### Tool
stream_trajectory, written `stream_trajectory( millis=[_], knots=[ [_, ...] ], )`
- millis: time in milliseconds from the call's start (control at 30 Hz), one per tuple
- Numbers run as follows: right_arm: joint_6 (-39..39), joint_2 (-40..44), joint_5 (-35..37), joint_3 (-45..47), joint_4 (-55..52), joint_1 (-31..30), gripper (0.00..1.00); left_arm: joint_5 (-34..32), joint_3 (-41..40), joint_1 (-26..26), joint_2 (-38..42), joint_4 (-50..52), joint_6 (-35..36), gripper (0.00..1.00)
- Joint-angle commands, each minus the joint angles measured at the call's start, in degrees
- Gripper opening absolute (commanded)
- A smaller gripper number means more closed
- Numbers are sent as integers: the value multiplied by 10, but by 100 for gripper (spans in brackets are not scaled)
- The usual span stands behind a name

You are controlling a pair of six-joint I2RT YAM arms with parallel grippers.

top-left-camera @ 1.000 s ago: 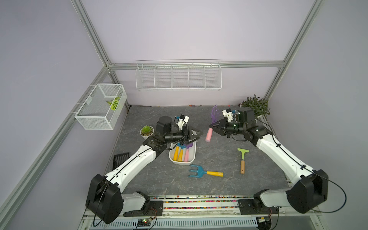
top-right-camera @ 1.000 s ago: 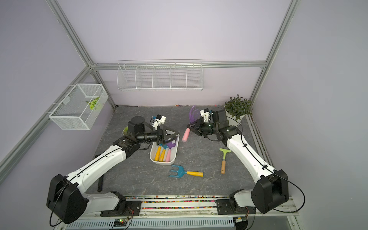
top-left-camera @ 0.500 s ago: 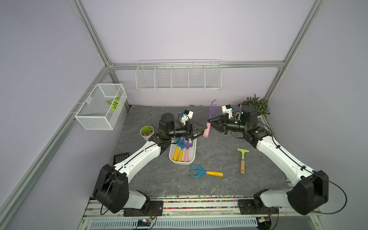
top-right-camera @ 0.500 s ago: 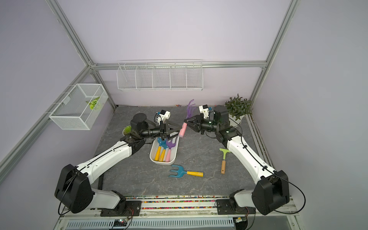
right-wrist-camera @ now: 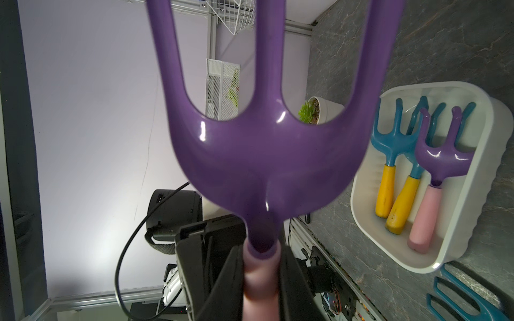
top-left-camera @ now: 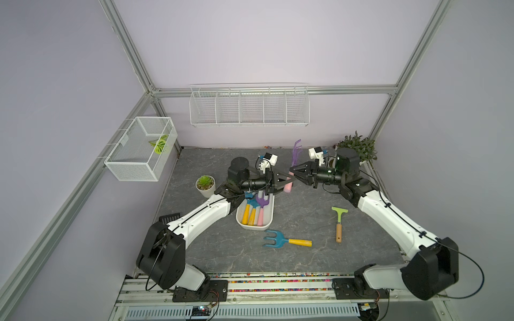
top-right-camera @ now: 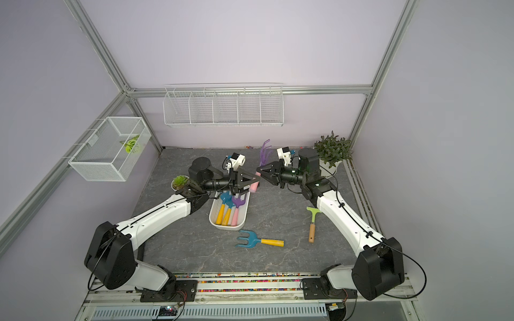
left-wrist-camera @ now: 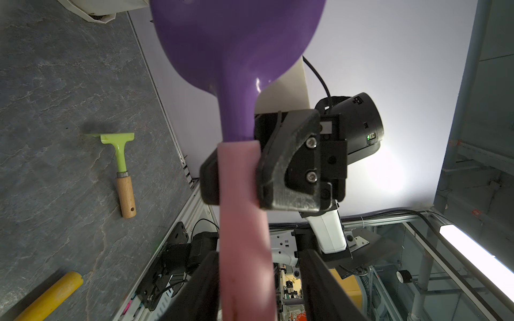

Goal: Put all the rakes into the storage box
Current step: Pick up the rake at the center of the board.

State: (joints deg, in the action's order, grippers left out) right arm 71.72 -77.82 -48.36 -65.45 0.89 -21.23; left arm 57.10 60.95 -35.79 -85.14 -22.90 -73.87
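Right claw (top-left-camera: 292, 172) is pinching the upright rake (top-left-camera: 296, 152) by its pink handle at frame centre, just upper right of the storage box (top-left-camera: 254, 227); left claw (top-left-camera: 287, 182), spread, is straddling the handle.

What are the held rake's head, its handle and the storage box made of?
Rake head: glossy purple, sharp highlights, probably moulded plastic. Handle: matte pink, no glare, maybe foam or rubber. Storage box: smooth white, rounded rim, likely plastic.
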Motion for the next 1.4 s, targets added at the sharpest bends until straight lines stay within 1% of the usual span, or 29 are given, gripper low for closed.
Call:
stream_trajectory(
  millis=[0,67,167,200,233,267,300,367,433,500,600,767,867,967,1033,1133,1233,1367],
  knots=[
    [-17,21,-16,5,3,2,0,9,7,-2,7,-5,6,45],
    [-21,24,-17,5,-4,2,0,8,4,-2,9,-4,7,40],
    [-25,27,-18,6,-9,2,0,7,-1,-2,11,-3,7,28],
    [-26,28,-19,6,-9,2,4,7,-2,-2,11,-4,7,24],
    [-29,31,-18,7,-11,2,10,7,-2,-2,11,-3,7,20],
    [-33,33,-16,6,-15,2,18,7,-2,-2,12,-3,7,15],
    [-37,37,-12,7,-21,2,28,6,-2,-2,12,-1,7,10],
    [-47,43,-5,6,-34,2,43,5,-1,-2,15,2,10,2],
    [-60,50,4,4,-51,3,56,2,0,-2,16,14,16,0],
    [-70,55,9,3,-66,3,65,-2,1,-2,19,26,23,0],
    [-87,63,12,4,-87,3,73,-8,2,-2,24,49,36,0],
    [-110,83,16,8,-114,10,76,-14,6,6,39,113,77,0],
    [-115,101,17,14,-118,19,76,-22,5,24,54,177,108,0],
    [-119,123,22,23,-123,31,76,-32,6,49,77,263,173,0],
    [-128,133,24,27,-143,42,76,-47,11,66,88,339,220,0],
    [-135,142,22,38,-166,57,76,-101,35,74,91,477,308,0],
    [-136,145,23,56,-175,64,75,-162,54,73,78,585,376,0],
    [-135,141,24,71,-178,64,74,-266,67,73,61,680,416,0]
  ],
)
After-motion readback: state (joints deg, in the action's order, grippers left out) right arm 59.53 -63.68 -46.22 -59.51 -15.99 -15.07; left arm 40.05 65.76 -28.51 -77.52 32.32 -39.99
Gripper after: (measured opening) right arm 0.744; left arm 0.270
